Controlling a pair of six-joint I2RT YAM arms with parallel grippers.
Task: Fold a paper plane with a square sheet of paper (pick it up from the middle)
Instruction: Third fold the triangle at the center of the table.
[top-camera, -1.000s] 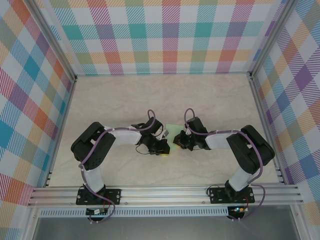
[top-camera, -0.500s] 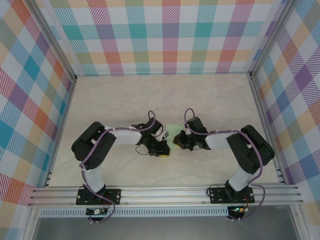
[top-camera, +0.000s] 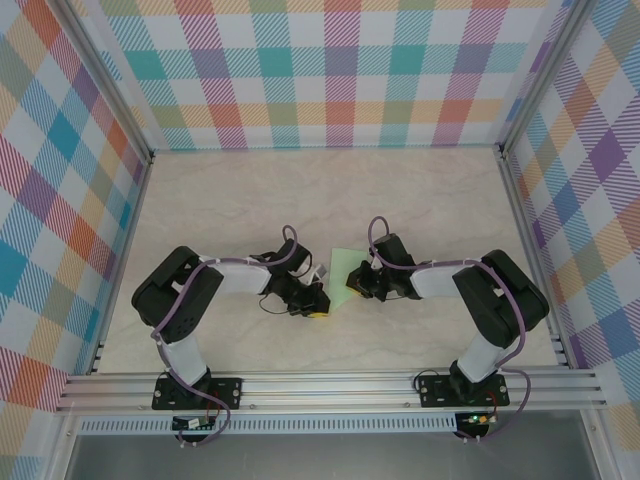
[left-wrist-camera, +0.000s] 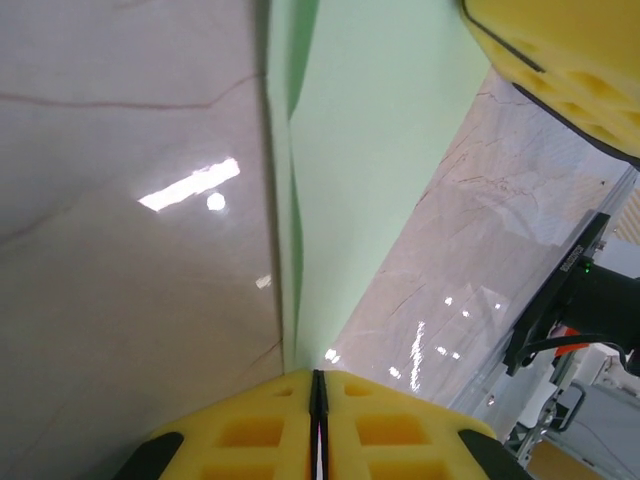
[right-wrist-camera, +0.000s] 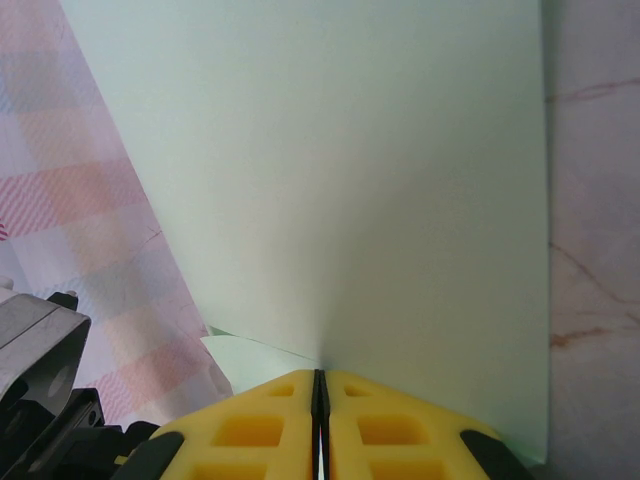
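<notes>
While both arms reach inward over the marbled table (top-camera: 220, 200), their grippers meet near its middle, with the pale green sheet of paper (top-camera: 343, 263) between them. In the top view, the left gripper (top-camera: 318, 310) lies to the near left of the sheet and the right gripper (top-camera: 352, 287) to its near right. The paper fans out from them toward the far side.

Left wrist view: the yellow pads of the left gripper (left-wrist-camera: 318, 400) are pressed together, with only a thin dark seam between them. The sheet (left-wrist-camera: 370, 150) narrows to a point that runs up to that seam, but the pincer is not clamped on the paper. A straight fold line runs along the sheet's left side, where a narrow strip stands up from the table. One yellow pad (left-wrist-camera: 570, 60) of the other gripper shows at the upper right, against the sheet's far end.

Right wrist view: the right gripper (right-wrist-camera: 320, 395) has its pads closed together as well, and the paper (right-wrist-camera: 350, 180) spreads upward from the seam as one broad, smooth, unmarked panel. This pincer is pressing down on the sheet. A small second flap of the same paper shows just left of the pads. The sheet's right edge is straight against the marbled surface.

Plaid walls (top-camera: 340, 70) enclose the table on three sides.
</notes>
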